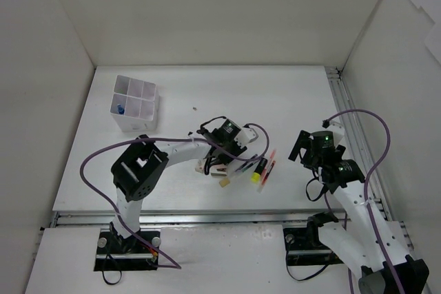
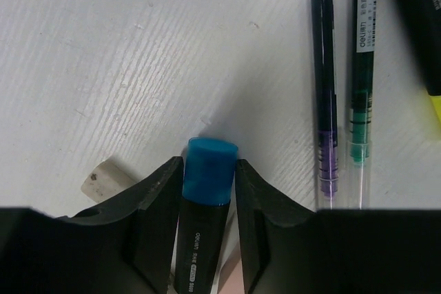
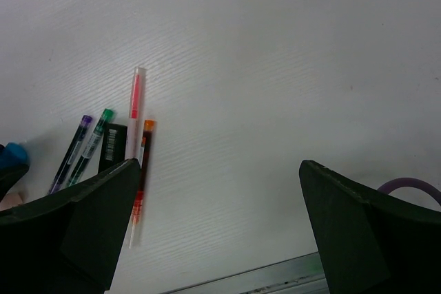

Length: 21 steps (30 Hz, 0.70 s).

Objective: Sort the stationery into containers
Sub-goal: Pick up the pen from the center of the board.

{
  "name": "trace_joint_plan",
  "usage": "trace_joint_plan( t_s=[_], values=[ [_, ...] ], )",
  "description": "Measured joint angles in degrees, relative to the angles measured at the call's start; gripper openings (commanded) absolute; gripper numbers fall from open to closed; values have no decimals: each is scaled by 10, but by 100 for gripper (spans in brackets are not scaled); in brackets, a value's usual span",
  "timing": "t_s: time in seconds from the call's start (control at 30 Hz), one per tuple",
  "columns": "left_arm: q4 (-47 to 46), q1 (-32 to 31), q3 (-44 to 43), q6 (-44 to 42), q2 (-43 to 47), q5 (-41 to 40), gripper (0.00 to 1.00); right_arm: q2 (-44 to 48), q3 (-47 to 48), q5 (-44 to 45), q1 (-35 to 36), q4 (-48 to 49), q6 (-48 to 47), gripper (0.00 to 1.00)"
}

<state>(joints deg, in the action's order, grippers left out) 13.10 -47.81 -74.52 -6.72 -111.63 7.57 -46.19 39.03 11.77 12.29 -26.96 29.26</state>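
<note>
My left gripper is low over the table, its jaws closed against both sides of a blue-capped highlighter with a black body. In the top view this gripper is at the table's middle front. A beige eraser lies just left of the jaws. A purple pen, a green pen and a yellow highlighter lie to the right. The white grid box stands at the far left with a blue item in one compartment. My right gripper is open and empty above bare table.
Two thin red pens lie side by side between the two grippers. A metal rail runs along the table's right edge and white walls enclose the table. Another beige eraser lies near the front edge.
</note>
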Motion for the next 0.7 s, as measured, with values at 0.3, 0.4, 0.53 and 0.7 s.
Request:
trace_joint_plan(
  t_s=[0.3, 0.4, 0.53, 0.7],
  values=[
    [-1, 26, 0, 12, 0, 15, 0, 11, 0, 1, -3, -3, -4, 98],
    [-1, 29, 0, 12, 0, 7, 0, 11, 0, 3, -3, -3, -4, 98],
    [-2, 35, -2, 8, 2, -2, 0, 16, 0, 3, -3, -3, -5, 98],
    [-22, 73, -3, 3, 46, -2, 0, 25, 0, 4, -3, -3, -8, 98]
  ],
)
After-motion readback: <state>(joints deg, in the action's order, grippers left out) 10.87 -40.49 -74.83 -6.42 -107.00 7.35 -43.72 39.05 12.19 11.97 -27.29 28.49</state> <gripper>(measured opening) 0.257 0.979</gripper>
